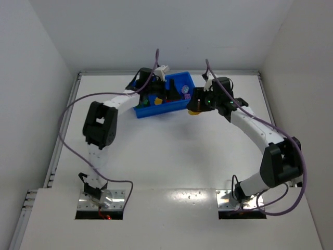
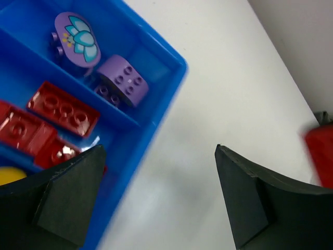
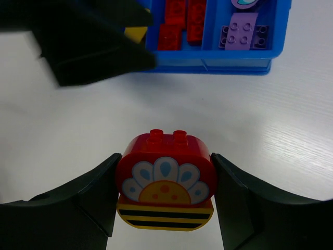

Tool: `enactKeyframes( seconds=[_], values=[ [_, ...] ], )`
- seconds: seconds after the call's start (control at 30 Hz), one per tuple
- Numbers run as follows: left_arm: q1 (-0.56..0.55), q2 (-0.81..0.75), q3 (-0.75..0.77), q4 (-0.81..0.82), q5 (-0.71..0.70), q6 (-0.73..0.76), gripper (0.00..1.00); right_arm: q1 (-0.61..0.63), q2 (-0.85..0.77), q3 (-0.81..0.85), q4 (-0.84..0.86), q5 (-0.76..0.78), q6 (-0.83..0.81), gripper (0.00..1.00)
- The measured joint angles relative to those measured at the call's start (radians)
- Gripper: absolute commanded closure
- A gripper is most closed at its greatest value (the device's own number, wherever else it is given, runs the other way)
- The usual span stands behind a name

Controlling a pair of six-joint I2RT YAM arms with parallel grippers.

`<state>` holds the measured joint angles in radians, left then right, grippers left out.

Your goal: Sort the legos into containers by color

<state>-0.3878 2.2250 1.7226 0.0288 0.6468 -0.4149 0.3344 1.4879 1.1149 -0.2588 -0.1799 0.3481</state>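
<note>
The right claw point(image 3: 164, 177) is gripping the red flower brick point(image 3: 165, 156) (yellow striped piece point(image 3: 165, 216) beneath) just short of the tray point(image 3: 234, 66), its red compartment point(image 3: 193, 48) lying straight ahead; the left claw point(image 2: 158, 161) is hanging open, empty.

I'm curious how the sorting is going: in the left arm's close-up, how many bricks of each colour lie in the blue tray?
Purple legos: 2
Red legos: 3
Yellow lego, partly hidden: 1
Total showing in the tray: 6
</note>
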Motion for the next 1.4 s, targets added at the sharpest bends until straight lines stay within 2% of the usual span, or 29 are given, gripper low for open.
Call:
enactKeyframes(
  seconds=[0.13,0.23,0.3,0.37,0.53,0.67,0.9,1.0,1.4],
  values=[
    [0.023,-0.320,-0.293,0.058,-0.003,0.069,0.07,-0.042,0.073,0.056,0.045,-0.087,0.194,0.90],
    [0.028,-0.560,-0.452,0.112,0.000,0.123,0.07,-0.064,0.153,0.123,0.083,-0.136,0.334,0.93],
    [0.027,-0.663,-0.506,0.133,0.021,0.152,0.07,-0.068,0.199,0.168,0.093,-0.143,0.400,0.98],
    [0.027,-0.714,-0.531,0.150,0.048,0.160,0.07,-0.067,0.231,0.209,0.095,-0.138,0.452,0.98],
    [0.019,-0.724,-0.620,0.213,0.071,0.106,0.06,-0.056,0.248,0.276,0.106,-0.079,0.537,1.00],
    [0.014,-0.719,-0.674,0.274,0.053,-0.002,0.05,-0.027,0.248,0.304,0.131,0.006,0.584,0.98],
    [0.003,-0.700,-0.663,0.447,-0.014,-0.142,0.04,0.030,0.227,0.292,0.146,0.117,0.617,0.90],
    [-0.011,-0.655,-0.627,0.488,-0.031,-0.175,0.04,0.048,0.206,0.280,0.145,0.144,0.624,0.90],
    [-0.039,-0.558,-0.598,0.530,-0.061,-0.244,0.04,0.069,0.190,0.280,0.153,0.156,0.640,0.90]
  ],
)
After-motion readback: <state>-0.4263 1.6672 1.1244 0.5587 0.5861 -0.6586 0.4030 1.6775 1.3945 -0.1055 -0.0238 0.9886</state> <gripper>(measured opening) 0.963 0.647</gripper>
